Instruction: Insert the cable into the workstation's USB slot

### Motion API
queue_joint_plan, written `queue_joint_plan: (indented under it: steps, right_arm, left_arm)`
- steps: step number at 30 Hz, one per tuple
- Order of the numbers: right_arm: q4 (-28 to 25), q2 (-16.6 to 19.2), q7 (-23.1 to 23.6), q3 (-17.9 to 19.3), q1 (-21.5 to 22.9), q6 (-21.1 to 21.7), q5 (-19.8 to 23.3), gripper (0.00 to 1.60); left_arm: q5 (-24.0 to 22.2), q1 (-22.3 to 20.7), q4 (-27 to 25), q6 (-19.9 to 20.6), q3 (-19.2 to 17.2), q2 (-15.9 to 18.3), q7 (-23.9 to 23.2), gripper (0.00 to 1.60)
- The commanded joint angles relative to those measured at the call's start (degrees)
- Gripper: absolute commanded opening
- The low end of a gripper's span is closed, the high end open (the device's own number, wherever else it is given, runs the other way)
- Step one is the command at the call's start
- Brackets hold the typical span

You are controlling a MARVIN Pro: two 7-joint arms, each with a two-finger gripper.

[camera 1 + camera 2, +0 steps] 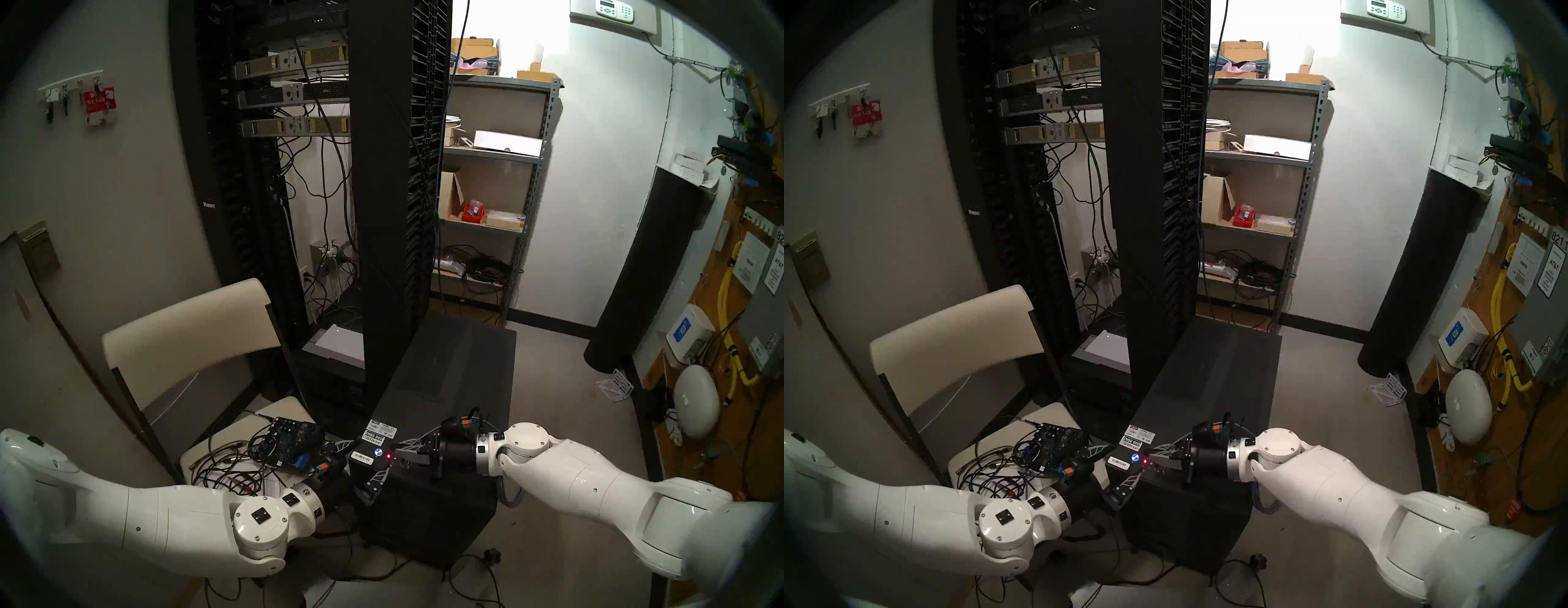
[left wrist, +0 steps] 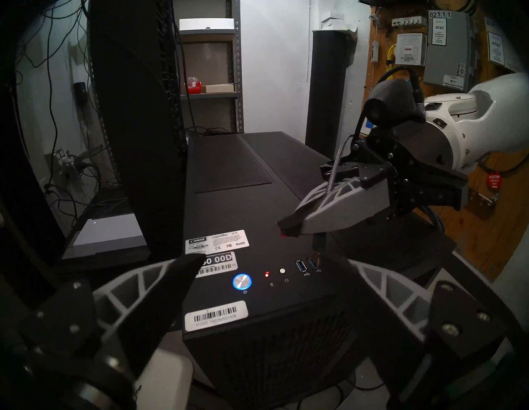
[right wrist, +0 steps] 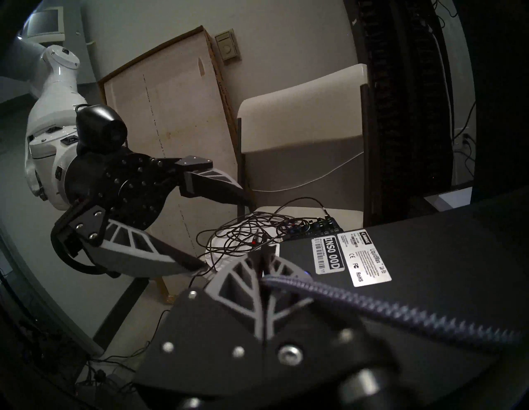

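Here the right tool (image 2: 289,227) is clamped on the cable (image 2: 335,169), its two fingers pressed together over the top of the workstation (image 2: 229,186). The cable's dark plug (image 2: 319,243) hangs straight down from the fingertips, and its tip sits at the USB slot (image 2: 313,262), the one of the twin ports farther from the red light (image 2: 266,275); how deep it sits cannot be told. From that grip the grey braided cord runs up and back along the right tool, and in the right wrist view it crosses close to the lens (image 3: 372,303). The left tool (image 2: 274,283) hovers at the workstation's near front edge with its fingers wide apart and nothing between them. Beyond the left tool, a chair (image 1: 191,331) carries a tangle of black wires (image 1: 225,463).
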Motion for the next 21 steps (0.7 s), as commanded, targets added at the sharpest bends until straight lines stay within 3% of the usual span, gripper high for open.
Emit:
queue_joint_plan:
  steps: [1,5,21]
  right_arm:
    - [-4.1,2.6,-3.0,-0.1,-0.7,-1.1,-2.2,0.0]
    - [-3.3,2.1,-2.2,1.3,-2.2,-3.7,-0.7,0.0]
    - [-3.1,0.9,-4.4,1.0,-2.8,-8.2,-3.8,0.0]
  left_arm:
    - [-0.7,0.8,0.5,-2.7,-0.6,-0.5,-0.2,1.54]
    - [-0.2,1.1,0.9,-3.5,-0.5,-0.8,0.4,1.54]
    - [0.8,1.1,1.8,-4.7,-0.6,-1.3,1.2,1.52]
